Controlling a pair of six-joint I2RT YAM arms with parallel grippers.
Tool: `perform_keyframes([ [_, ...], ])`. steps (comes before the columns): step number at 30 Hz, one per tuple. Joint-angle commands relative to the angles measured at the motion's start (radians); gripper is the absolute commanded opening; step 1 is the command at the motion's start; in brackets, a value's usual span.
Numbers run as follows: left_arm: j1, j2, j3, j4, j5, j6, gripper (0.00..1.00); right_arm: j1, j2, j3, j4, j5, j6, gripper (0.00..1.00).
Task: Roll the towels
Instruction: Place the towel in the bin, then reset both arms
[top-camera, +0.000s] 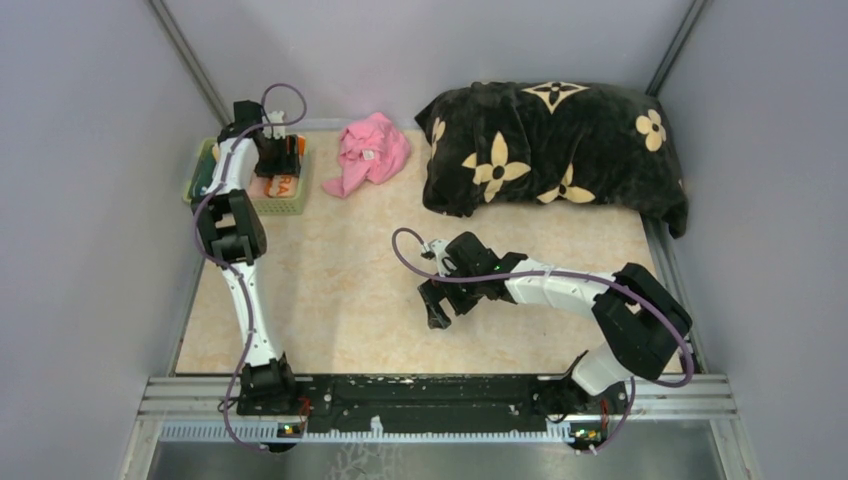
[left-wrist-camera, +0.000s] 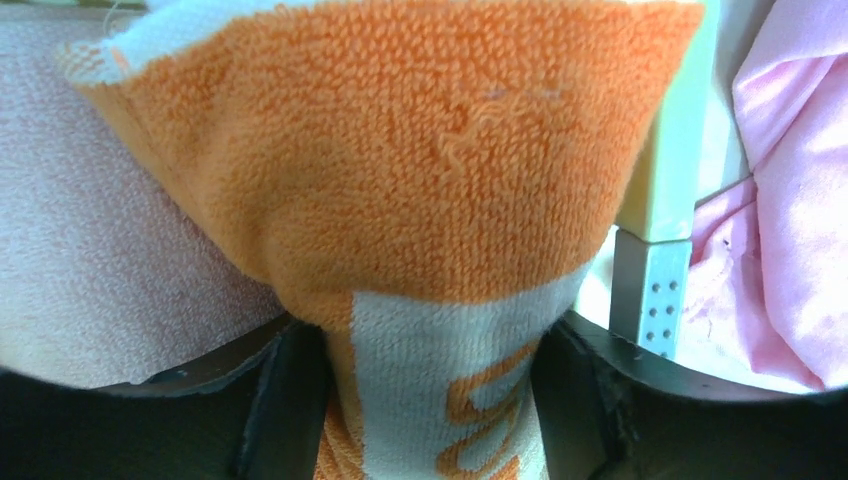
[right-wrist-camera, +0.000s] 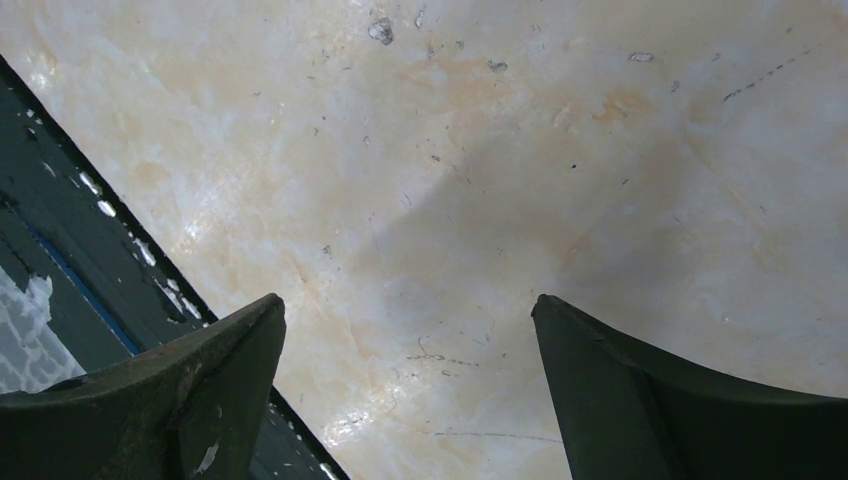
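Observation:
The orange towel (left-wrist-camera: 400, 180) with the white border and orange lettering fills the left wrist view, bunched up between my left gripper's (left-wrist-camera: 430, 400) two black fingers and touching both. From above, that left gripper (top-camera: 278, 150) hangs over the green basket (top-camera: 278, 207) at the back left, with the towel (top-camera: 283, 185) showing orange under it. My right gripper (top-camera: 437, 305) hovers low over the bare marbled table (right-wrist-camera: 480, 150) near the middle. It (right-wrist-camera: 410, 310) stands wide open with nothing between its fingers.
A crumpled pink cloth (top-camera: 370, 150) lies right of the basket, also seen as the pink cloth (left-wrist-camera: 790, 200) at the wrist view's right edge. A pale terry cloth (left-wrist-camera: 100, 250) lies beside the towel. The big black flowered blanket (top-camera: 550, 150) fills the back right. The table's dark front rail (right-wrist-camera: 90, 250) is near the right gripper.

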Motion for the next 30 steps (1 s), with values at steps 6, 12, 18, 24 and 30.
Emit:
perform_keyframes([
  [6, -0.006, -0.118, -0.079, -0.018, -0.019, -0.030, 0.79, -0.004, -0.075, 0.018, 0.019, -0.001, 0.003, 0.93],
  [12, -0.007, -0.145, -0.090, -0.029, -0.011, -0.042, 0.84, -0.004, -0.096, 0.018, 0.001, 0.018, -0.005, 0.93],
  [18, -0.009, -0.260, -0.127, -0.008, -0.003, -0.077, 1.00, -0.004, -0.143, 0.029, -0.012, 0.101, -0.004, 0.95],
  [24, -0.021, -0.449, -0.250, 0.023, -0.063, -0.129, 1.00, -0.014, -0.191, 0.105, -0.052, 0.175, 0.004, 0.98],
  [30, -0.074, -0.802, -0.584, 0.141, -0.002, -0.216, 0.99, -0.077, -0.229, 0.179, -0.126, 0.316, 0.030, 0.99],
])
